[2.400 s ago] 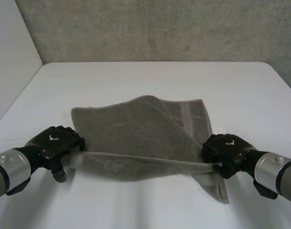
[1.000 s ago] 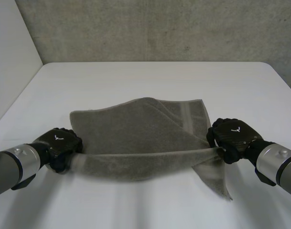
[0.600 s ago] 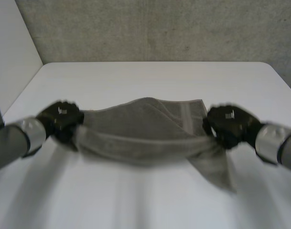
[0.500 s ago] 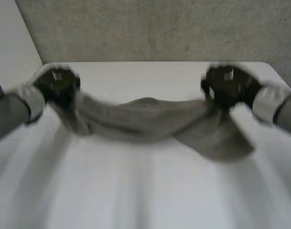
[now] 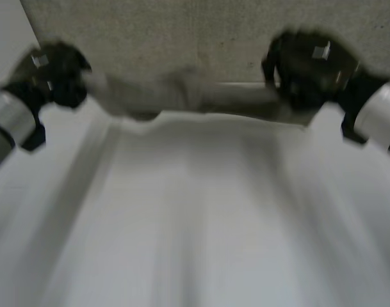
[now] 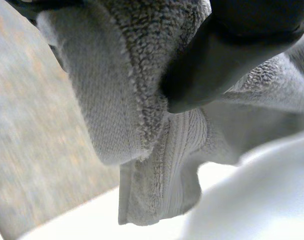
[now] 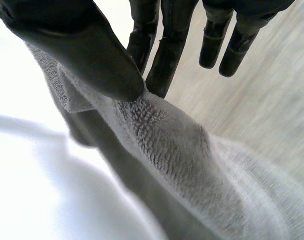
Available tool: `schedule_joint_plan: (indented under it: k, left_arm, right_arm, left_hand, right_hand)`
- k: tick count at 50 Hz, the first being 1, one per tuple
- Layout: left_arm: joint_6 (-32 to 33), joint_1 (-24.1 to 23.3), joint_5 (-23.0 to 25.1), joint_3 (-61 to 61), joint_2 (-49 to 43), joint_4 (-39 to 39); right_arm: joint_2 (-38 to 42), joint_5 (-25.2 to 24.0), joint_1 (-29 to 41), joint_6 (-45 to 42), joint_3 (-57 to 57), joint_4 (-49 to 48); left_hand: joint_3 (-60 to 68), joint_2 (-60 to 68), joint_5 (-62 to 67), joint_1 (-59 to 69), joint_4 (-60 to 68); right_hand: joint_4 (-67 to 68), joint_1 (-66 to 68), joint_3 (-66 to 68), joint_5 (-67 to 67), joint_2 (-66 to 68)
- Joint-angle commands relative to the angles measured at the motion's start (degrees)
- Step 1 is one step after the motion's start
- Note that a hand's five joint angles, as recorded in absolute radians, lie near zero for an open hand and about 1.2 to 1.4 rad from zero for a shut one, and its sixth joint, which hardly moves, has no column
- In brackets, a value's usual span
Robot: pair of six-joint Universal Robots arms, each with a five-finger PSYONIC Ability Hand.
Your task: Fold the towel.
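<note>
- We see a small white mark on the back of each hand in the head view, too blurred to read.
- A white tabletop (image 5: 195, 211) lies below, with a rough grey wall (image 5: 182, 32) behind it.
- The grey terry-cloth towel (image 5: 182, 96) is held up, stretched between the two hands over the far part of the tabletop and sagging a little in the middle.
- The black left hand (image 5: 57, 73) is clamped on the towel's left end. In its wrist view the thumb (image 6: 226, 55) presses into the pile, and a ribbed band with the hem (image 6: 166, 170) hangs below.
- The black right hand (image 5: 307, 64) is clamped on the right end. Its thumb (image 7: 77, 45) pinches the cloth (image 7: 166, 145) against the nearer fingers (image 7: 161, 50), while the other fingers (image 7: 226, 45) stand straight and clear of it.
</note>
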Motion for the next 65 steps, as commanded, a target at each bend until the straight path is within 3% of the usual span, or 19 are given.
schedule_joint_plan:
  k: [1, 3, 5, 8, 10, 14, 24, 32, 43, 51, 53, 54, 56, 65]
  left_arm:
    - [9.6, 4.5, 4.2, -21.1, 1.4, 13.5]
    - [11.8, 4.7, 5.1, -24.4, 0.8, 15.9]
    - [15.3, 4.8, 6.1, -28.3, -0.7, 18.9]
    - [16.7, 4.6, 6.1, -28.7, -2.2, 19.3]
    - [18.7, 4.2, 5.9, -28.3, -3.9, 18.9]
    - [19.9, 4.3, 5.6, -27.3, -4.3, 18.0]
    - [20.3, 5.0, 5.8, -26.8, -1.9, 11.2]
    - [20.2, 4.3, 6.3, -27.7, 3.3, 7.4]
    - [20.0, 3.3, 6.8, -32.0, 0.7, 12.7]
    - [20.2, 1.0, 8.6, -33.2, -2.6, 15.4]
    - [20.2, 0.0, 8.7, -33.1, -3.5, 15.1]
    - [20.2, 0.0, 8.7, -33.1, -3.5, 15.1]
    - [20.3, -0.7, 8.7, -33.1, -3.7, 15.1]
    - [20.4, -0.6, 8.6, -31.9, -3.3, 14.8]
  right_arm:
    - [0.4, -0.1, -0.1, -12.7, 15.0, 2.1]
    - [1.0, -0.5, -0.8, -17.0, 19.3, 2.4]
    - [1.8, -0.5, -1.8, -18.3, 20.6, 2.2]
    - [5.4, -1.0, -2.6, -18.5, 20.8, 1.8]
    - [7.1, -1.0, -2.6, -18.5, 20.4, 1.8]
    - [9.4, -0.9, -2.6, -18.3, 19.1, 1.3]
    - [9.5, -0.8, -2.5, -12.8, 17.9, -0.7]
    - [11.0, -0.5, -0.9, -9.9, 16.5, -1.1]
    - [11.8, -0.3, -0.2, -9.8, 17.3, -1.1]
    - [11.9, -0.2, -0.3, -9.7, 17.6, -1.2]
    - [11.9, -0.2, -0.4, -9.7, 17.7, -1.2]
    - [11.9, -0.2, -0.4, -9.7, 17.7, -1.2]
    - [11.9, -0.2, -0.4, -9.6, 17.7, -1.2]
    - [13.0, 2.9, -0.4, -8.4, 16.5, -1.2]
  left_hand:
    - [-3.3, 3.9, 2.9, 5.7, -3.8]
    - [-3.3, 2.7, 1.8, 4.5, -3.8]
    - [-3.3, -10.0, -11.0, -8.2, -3.8]
    - [-3.3, -16.9, -17.9, -15.2, -3.8]
    - [-3.3, -30.3, -31.3, -28.6, -3.8]
    - [-3.3, -43.5, -44.5, -41.7, -3.8]
    - [-3.3, -59.3, -60.3, -57.5, -3.8]
    - [-3.3, -61.5, -62.5, -59.8, -3.8]
    - [-3.3, -59.5, -60.5, -57.7, -3.8]
    - [-3.3, -47.4, -48.4, -45.6, -3.8]
    - [-3.3, -29.8, -30.8, -28.1, -3.8]
    - [-3.3, -29.7, -30.7, -28.0, -3.8]
    - [-3.3, -0.1, -1.1, 1.7, -3.8]
    - [-3.3, 3.9, 2.9, 5.7, -3.8]
  right_hand:
    - [-4.4, 3.4, -3.0, 2.7, 4.1]
    - [-4.4, 3.4, -3.0, 2.7, 4.1]
    - [-4.4, 3.4, -3.0, 2.7, 4.1]
    - [-4.4, 3.4, -3.0, 2.7, 4.1]
    - [-4.4, 3.4, -3.0, 2.7, 4.1]
    - [-4.4, 3.4, -3.0, 2.7, 4.1]
    - [-4.4, 3.4, -3.0, 2.7, 4.1]
    - [-4.4, 3.4, -3.0, 2.7, 4.1]
    - [-4.4, 3.4, -3.0, 2.7, 4.1]
    - [-4.4, 3.4, -3.0, 2.7, 4.1]
    - [-4.4, 3.4, -3.0, 2.7, 4.1]
    - [-4.4, 3.4, -3.0, 2.7, 4.1]
    - [-4.4, 3.4, -3.0, 2.7, 4.1]
    - [-4.4, 3.4, -3.0, 2.7, 4.1]
